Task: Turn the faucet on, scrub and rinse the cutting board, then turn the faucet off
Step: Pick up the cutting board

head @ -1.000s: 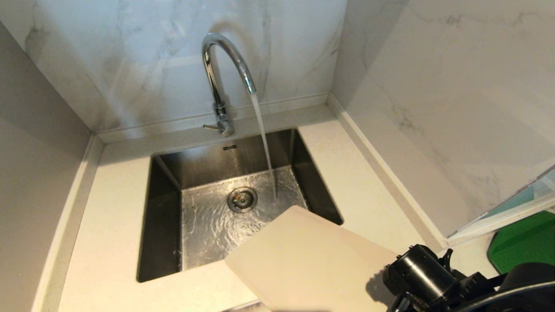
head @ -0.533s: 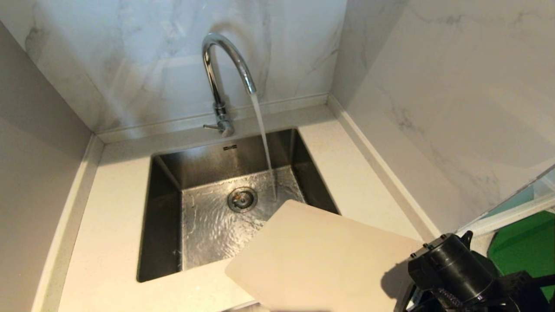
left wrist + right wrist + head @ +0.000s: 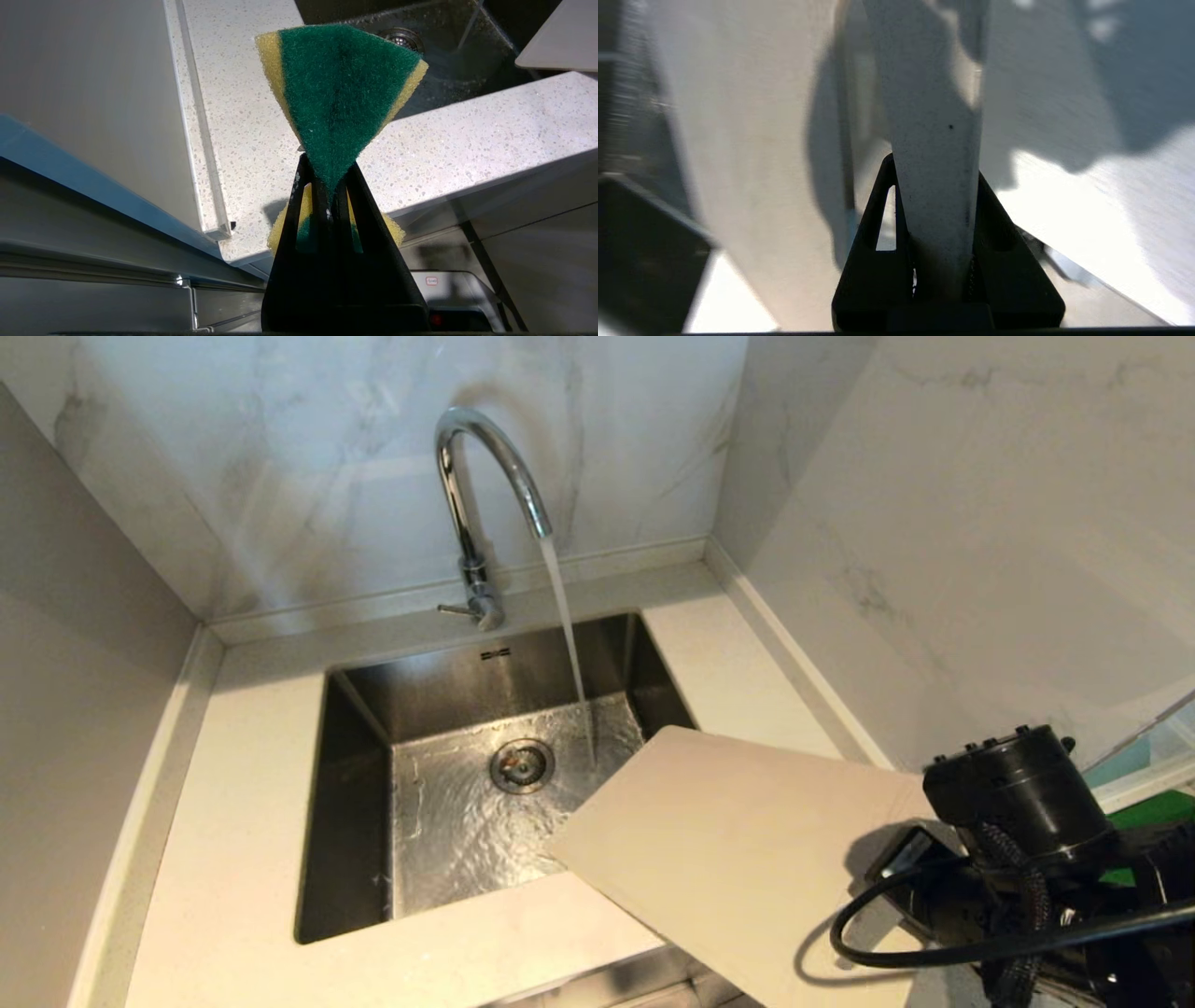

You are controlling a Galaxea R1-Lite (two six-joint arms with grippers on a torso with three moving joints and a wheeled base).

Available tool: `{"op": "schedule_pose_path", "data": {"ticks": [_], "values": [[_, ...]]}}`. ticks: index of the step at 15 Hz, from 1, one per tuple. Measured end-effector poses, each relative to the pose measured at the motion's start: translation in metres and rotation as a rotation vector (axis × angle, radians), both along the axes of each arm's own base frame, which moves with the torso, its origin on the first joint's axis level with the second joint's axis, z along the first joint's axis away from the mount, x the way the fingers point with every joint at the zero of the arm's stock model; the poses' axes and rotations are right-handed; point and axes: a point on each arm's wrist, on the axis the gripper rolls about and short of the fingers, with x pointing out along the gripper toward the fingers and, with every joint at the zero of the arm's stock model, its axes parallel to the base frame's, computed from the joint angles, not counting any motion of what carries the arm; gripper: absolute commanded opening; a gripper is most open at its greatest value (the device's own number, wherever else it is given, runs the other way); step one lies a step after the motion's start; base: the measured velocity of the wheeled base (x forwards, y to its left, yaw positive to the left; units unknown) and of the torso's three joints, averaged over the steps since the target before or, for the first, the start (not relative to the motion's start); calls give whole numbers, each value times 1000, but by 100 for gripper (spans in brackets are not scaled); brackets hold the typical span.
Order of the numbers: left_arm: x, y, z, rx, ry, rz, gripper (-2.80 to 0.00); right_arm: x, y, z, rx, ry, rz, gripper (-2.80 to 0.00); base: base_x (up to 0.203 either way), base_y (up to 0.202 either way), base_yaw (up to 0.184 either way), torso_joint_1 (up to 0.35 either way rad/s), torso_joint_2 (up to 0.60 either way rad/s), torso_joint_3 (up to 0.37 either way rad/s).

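My right gripper point(image 3: 936, 186) clamps the cutting board point(image 3: 738, 845) over the sink point(image 3: 345, 803) corner; my left gripper point(image 3: 329, 186) pinches a sponge point(image 3: 341, 88); the faucet point(image 3: 481, 476) runs.

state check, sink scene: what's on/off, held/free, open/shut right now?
faucet: on, stream running into the sink.
sink: wet floor, nothing lying in it.
cutting board: held, lifted, one corner over the sink, not under the stream.
right hand: shut on the cutting board's edge.
sponge: pinched, folded.
left hand: shut on the sponge, off the counter's front edge.
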Motion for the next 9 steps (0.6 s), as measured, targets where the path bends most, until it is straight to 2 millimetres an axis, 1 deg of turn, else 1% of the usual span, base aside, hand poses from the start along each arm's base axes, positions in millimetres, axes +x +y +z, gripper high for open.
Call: {"op": "schedule_pose_path", "data": {"ticks": [1,4,9], "values": [[0,0,0,0,0,0,-280,3,1,2,8,-31,4,-280,0,0,0,0,0,0],[0,0,0,0,0,0,-280,4,0,3,17,-53,2,-280,0,0,0,0,0,0],[0,0,0,0,0,0,-280,8,-5,23,120,-229,-6,-280,0,0,0,0,0,0]]}}
